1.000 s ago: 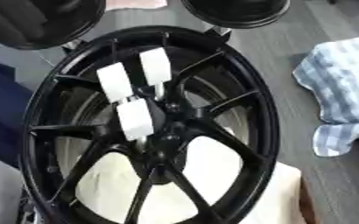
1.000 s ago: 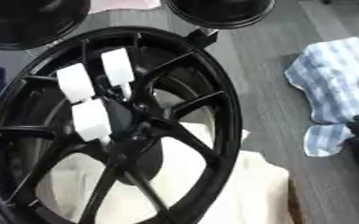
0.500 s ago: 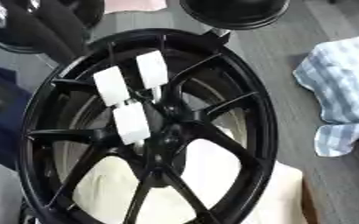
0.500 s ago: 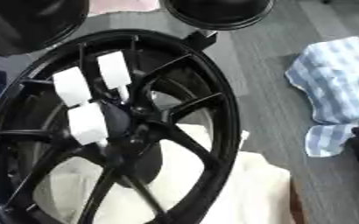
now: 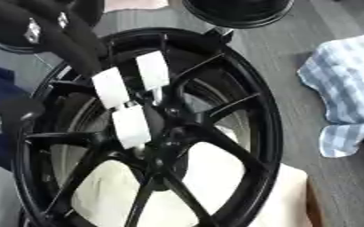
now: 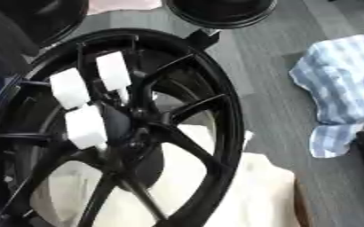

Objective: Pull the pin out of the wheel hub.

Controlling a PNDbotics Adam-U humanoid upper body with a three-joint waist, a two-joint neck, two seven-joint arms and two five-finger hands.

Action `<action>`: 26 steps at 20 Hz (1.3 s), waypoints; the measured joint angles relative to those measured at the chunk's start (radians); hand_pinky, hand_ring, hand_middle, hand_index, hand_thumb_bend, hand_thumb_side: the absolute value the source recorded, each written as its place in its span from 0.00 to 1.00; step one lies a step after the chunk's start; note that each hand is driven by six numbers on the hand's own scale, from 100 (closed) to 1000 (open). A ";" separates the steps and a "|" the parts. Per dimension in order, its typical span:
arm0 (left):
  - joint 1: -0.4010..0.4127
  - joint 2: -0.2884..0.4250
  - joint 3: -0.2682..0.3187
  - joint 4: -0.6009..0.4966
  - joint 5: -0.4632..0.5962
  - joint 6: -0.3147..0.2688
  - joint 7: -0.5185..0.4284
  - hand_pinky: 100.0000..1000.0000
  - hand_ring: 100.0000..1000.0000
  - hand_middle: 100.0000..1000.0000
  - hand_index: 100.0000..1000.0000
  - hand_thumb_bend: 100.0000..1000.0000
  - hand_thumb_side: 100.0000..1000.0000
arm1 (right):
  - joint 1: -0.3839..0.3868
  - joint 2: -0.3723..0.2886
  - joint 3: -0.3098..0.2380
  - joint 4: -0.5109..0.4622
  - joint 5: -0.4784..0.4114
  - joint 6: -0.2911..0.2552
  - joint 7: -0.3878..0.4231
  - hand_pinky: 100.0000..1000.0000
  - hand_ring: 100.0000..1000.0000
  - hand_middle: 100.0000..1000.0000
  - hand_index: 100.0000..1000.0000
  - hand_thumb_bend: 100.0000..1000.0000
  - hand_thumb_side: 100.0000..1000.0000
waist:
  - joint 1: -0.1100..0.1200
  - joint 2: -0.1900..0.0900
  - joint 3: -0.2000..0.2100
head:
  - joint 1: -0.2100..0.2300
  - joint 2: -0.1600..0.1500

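Lying on cream cloth [image 5: 216, 177] over grey floor [image 5: 294, 53], the black wheel hub [image 5: 251, 111] meets the left hand [image 5: 131, 104], dark fingers [image 5: 129, 126] at its upper-left rim; checked cloth [image 5: 348, 88] at right.

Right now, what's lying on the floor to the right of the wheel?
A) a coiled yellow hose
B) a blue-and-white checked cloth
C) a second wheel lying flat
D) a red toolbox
B: a crumpled blue-and-white checked cloth lies on the grey floor to the right of the black wheel, clear of its rim.
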 measured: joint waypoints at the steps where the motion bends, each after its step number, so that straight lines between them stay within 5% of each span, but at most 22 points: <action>1: 0.003 -0.004 0.000 0.000 -0.017 0.000 0.000 0.83 0.83 0.69 0.87 0.03 0.22 | -0.001 0.000 0.003 0.000 0.000 0.001 0.001 0.82 0.67 0.60 0.55 0.09 0.40 | 0.000 0.003 -0.001 | 0.001 0.000; 14: 0.029 -0.044 -0.015 0.000 -0.217 -0.029 0.029 0.89 0.93 0.84 0.91 0.18 0.03 | -0.018 0.022 0.019 0.000 0.007 0.019 0.019 0.82 0.67 0.60 0.55 0.09 0.41 | 0.000 0.027 -0.034 | 0.025 -0.010; 26: 0.052 -0.056 -0.021 0.000 -0.345 -0.055 0.055 0.87 0.88 0.74 0.85 0.17 0.06 | -0.035 0.046 0.029 0.000 0.011 0.036 0.028 0.82 0.66 0.59 0.54 0.10 0.41 | 0.006 0.054 -0.057 | 0.044 -0.026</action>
